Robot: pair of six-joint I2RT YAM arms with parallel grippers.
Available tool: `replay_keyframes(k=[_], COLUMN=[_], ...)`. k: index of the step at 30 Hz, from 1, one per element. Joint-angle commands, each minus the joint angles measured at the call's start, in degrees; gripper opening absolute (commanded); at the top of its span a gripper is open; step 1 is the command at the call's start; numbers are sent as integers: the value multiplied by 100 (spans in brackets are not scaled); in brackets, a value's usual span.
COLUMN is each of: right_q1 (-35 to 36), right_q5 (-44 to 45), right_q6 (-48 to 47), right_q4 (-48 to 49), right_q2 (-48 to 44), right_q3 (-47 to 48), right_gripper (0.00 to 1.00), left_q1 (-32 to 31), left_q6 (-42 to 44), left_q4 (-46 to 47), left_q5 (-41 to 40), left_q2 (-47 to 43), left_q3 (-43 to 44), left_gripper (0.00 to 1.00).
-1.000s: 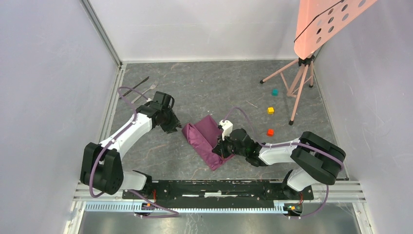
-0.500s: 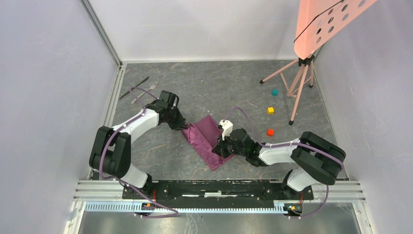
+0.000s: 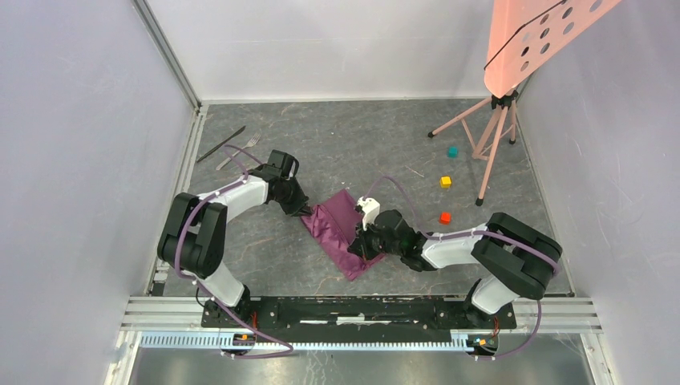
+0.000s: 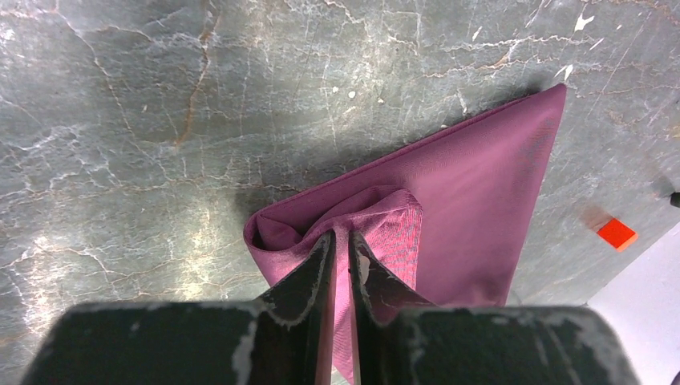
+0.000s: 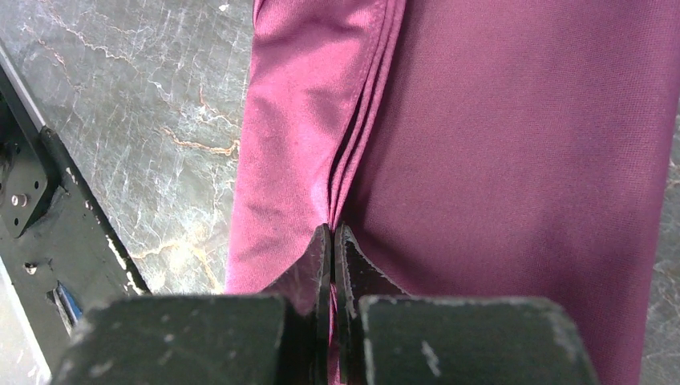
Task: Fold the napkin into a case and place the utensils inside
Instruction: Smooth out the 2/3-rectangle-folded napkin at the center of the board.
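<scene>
Top external view: the napkin [image 3: 341, 228] lies folded into a broad rectangle mid-table, between the two arms. The left gripper [image 3: 308, 212] sits at its far-left corner and the right gripper [image 3: 362, 245] at the layered edge along its middle. Left wrist view: the jaws are drawn almost together, with a bunched tuck of the corner pinched between them. Right wrist view: the jaws are clamped tight on the stacked layer edges. The fork [image 3: 250, 143] and knife [image 3: 223, 143] lie side by side near the far-left corner of the table [image 3: 345, 136], well apart from the cloth.

Handling, as judged: the fabric is light, limp and slightly sheeny, so layers will likely slide over one another. It holds no crease unaided. Best taken at corners or layered edges — a mid-panel pinch would only pucker it. Pulling too hard risks dragging the whole fold.
</scene>
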Motion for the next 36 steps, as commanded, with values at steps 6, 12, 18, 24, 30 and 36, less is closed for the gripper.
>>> replay_keyframes(k=[6, 12, 18, 24, 30, 36], right_q1=[-52, -52, -52, -47, -78, -199], right_q5=[-244, -120, 240, 506, -2001, -2935], right_q6=[-52, -9, -534, -1192, -873, -242], right_q4=[-165, -487, -1438, -2077, -669, 666], right_q2=[74, 1, -106, -456, 650, 1514], right_q3=[323, 316, 772, 1255, 1967, 2288], right_gripper=[0, 0, 16, 47, 55, 66], left_q1=[6, 7, 3, 6, 7, 11], left_q6=[458, 566, 609, 666, 786, 900], left_q4=[142, 159, 212, 214, 145, -2], left_q5=[137, 194, 183, 265, 287, 247], left_q2=[120, 209, 419, 550, 567, 593], left_q3=[163, 149, 157, 170, 134, 200], left_gripper=[18, 19, 19, 20, 20, 20])
